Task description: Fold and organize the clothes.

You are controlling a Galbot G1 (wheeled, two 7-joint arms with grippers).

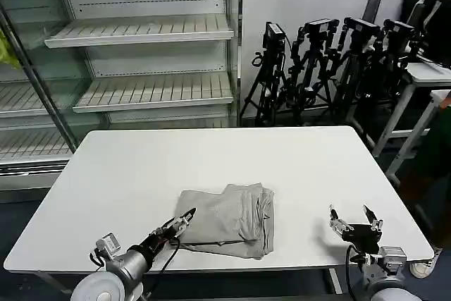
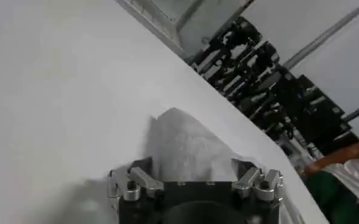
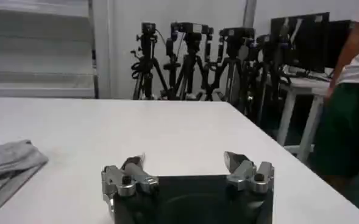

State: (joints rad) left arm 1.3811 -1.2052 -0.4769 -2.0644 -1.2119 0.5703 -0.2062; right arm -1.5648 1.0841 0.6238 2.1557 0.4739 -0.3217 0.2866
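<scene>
Two grippers sit at the near edge of your white table (image 1: 127,174). Your left gripper (image 1: 182,223) hovers at the near left corner of the folded grey T-shirt (image 1: 229,220), fingers spread wide with the cloth's edge beneath them. Your right gripper (image 1: 354,220) hovers well to the shirt's right, jaws wide and empty. Beyond the shirt, past the table's far edge, stand tripods (image 1: 320,68) and shelving (image 1: 141,68).

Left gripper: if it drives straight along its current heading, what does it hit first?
The folded T-shirt. The left gripper, open, hovers at its near-left edge pointing into the cloth, so contact looks likely, though exact height above the table is unclear.
</scene>
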